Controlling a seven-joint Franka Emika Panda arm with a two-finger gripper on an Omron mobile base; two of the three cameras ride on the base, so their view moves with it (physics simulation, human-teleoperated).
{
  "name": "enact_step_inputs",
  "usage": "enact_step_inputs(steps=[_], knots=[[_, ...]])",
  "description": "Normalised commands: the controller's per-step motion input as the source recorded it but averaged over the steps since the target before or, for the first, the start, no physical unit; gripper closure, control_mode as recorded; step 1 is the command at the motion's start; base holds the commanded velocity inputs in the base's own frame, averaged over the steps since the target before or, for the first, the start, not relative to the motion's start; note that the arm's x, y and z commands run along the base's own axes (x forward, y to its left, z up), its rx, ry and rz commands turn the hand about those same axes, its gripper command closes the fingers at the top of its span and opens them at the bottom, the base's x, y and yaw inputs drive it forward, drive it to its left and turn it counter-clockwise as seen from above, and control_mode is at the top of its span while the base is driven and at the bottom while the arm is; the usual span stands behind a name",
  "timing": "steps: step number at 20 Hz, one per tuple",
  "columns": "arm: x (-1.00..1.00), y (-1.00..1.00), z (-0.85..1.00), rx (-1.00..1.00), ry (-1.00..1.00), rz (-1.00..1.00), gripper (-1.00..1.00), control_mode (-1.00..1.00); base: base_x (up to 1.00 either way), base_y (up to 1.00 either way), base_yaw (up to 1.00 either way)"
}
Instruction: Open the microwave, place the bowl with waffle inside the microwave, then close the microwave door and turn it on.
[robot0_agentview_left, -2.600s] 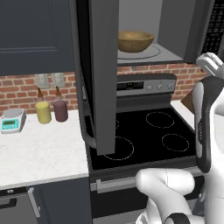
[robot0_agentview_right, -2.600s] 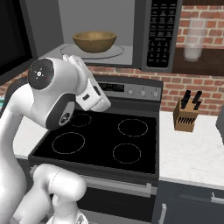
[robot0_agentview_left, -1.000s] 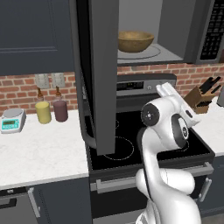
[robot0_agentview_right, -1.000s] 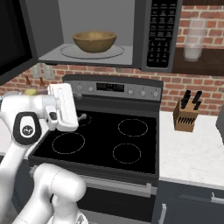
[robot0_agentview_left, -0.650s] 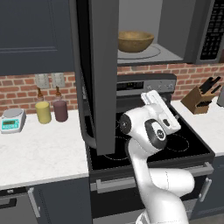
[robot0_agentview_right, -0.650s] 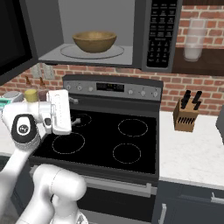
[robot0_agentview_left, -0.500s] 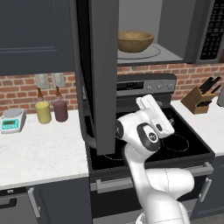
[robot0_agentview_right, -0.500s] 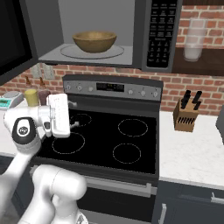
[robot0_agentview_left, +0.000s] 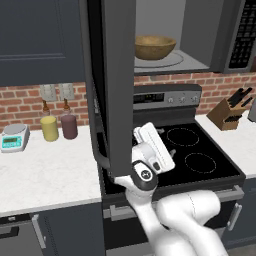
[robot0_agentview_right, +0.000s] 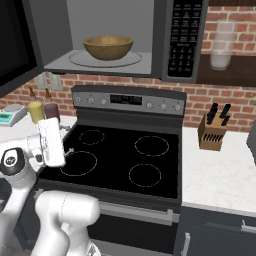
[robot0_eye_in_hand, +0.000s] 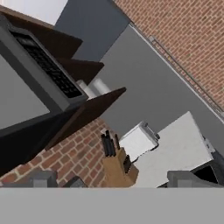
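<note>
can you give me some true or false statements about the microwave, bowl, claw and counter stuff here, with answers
1. The microwave door stands open. True.
2. The bowl sits on the stove top. False: it rests on the turntable inside the microwave.
3. The claw holds the bowl. False: it is open and holds nothing, low in front of the stove.
4. A knife block stands on the counter to the right of the stove. True.
5. The yellow jar and the maroon jar stand inside the microwave. False: they stand on the counter left of the stove, by the brick wall.
</note>
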Motion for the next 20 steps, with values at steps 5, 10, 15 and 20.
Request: enact_step_inputs(steps=[5,10,15,20], knots=[[-0.06,0.94,-0.09,-0.07,-0.19,-0.03,-1.0,-1.0,0.0,0.0,0.0],[0.0,0.8,-0.06,-0.07,-0.18,-0.03,-1.0,-1.0,0.0,0.0,0.0],[0.0,0.81,-0.01,-0.07,-0.25,-0.02,-1.0,-1.0,0.0,0.0,0.0],[-0.02,0.84,0.0,-0.08,-0.25,-0.03,-1.0,-1.0,0.0,0.0,0.0]])
